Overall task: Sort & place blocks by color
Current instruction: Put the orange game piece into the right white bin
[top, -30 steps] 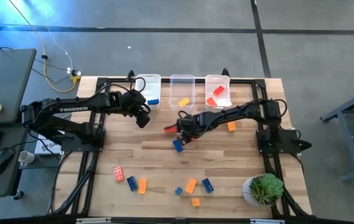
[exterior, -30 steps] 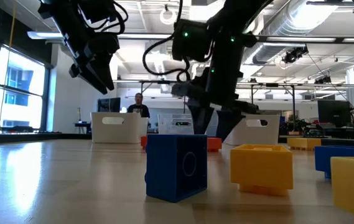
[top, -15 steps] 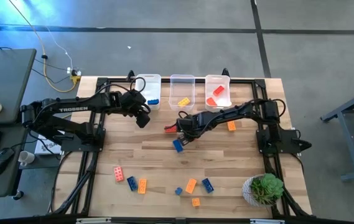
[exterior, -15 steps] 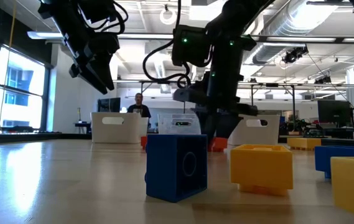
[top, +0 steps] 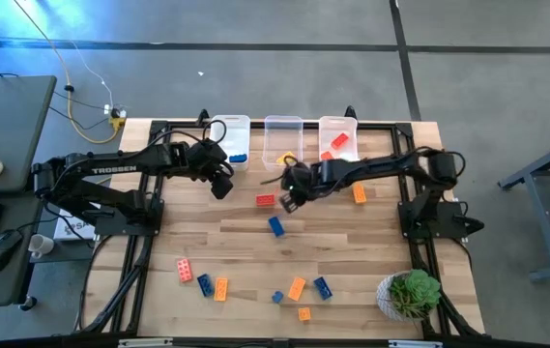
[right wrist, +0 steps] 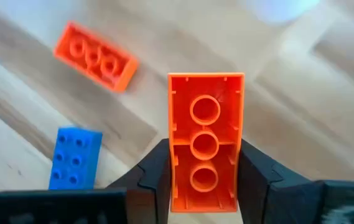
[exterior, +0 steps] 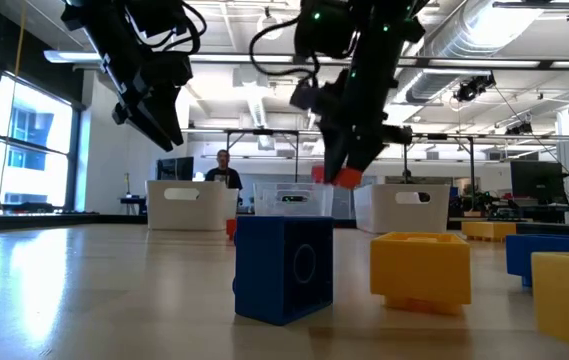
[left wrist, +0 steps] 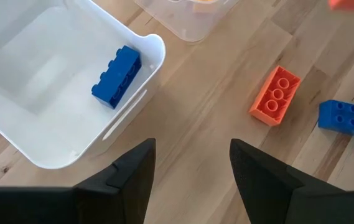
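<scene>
My right gripper (top: pixel 289 199) hangs over the table's middle, shut on a red block (right wrist: pixel 204 140) whose hollow underside faces the wrist camera. Below it, a second red block (top: pixel 265 200) and a blue block (top: pixel 275 225) lie flat on the wood. My left gripper (top: pixel 221 184) hovers open beside the left bin (top: pixel 231 129), which holds a blue block (left wrist: pixel 116 76); nothing is between its fingers. Several more blocks (top: pixel 297 288) lie near the table's front edge. My right gripper pinches the red block's two long sides (right wrist: pixel 175 177) between its two fingers, at the end nearer the wrist. The fingers slant steeply down from above, and the block's length runs along them, jutting past the fingertips (right wrist: pixel 153 171). In the low view the block (exterior: pixel 344 178) hangs clear of the table.
Three clear bins stand in a row at the far edge: left, middle (top: pixel 282 129) with a yellow block, right (top: pixel 338 126) with red ones. An orange block (top: pixel 360 195) lies under the right arm. A potted plant (top: pixel 410 293) stands at the near right corner.
My right gripper has shut on a red block on the table and risen, drifting a little toward the far right. The block is now lifted clear of the wood. The other red block and the blue block stay where they were.
</scene>
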`<action>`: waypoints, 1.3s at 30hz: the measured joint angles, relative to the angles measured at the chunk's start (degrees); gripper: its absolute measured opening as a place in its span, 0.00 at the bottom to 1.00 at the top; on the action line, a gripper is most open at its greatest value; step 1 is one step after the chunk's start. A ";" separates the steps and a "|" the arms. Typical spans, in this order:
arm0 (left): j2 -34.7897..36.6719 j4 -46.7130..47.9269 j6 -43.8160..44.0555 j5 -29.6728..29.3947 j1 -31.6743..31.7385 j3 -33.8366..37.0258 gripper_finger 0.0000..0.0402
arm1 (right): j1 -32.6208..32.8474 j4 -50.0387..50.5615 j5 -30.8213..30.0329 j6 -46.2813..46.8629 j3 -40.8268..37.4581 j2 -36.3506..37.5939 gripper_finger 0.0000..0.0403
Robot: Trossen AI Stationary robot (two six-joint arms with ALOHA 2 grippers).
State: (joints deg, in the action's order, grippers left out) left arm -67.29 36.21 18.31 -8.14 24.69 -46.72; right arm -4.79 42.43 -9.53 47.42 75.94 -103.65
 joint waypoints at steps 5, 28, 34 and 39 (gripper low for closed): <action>0.00 0.00 0.02 0.02 0.00 0.00 0.49 | -3.27 3.43 -4.90 -2.34 0.02 5.36 0.26; 0.00 6.05 16.53 3.15 -4.34 0.00 0.49 | -28.62 14.41 -5.55 -27.02 0.07 3.42 0.26; -0.02 8.22 25.50 4.23 -7.85 0.00 0.49 | -29.90 14.95 -4.40 -31.73 0.07 1.90 0.26; -0.02 9.30 32.42 4.74 -11.07 0.00 0.49 | -30.42 14.95 -4.38 -32.64 0.07 1.79 0.35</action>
State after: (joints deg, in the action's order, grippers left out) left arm -67.31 45.51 50.72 -3.40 13.61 -46.72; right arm -35.21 57.39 -13.91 14.78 76.01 -101.86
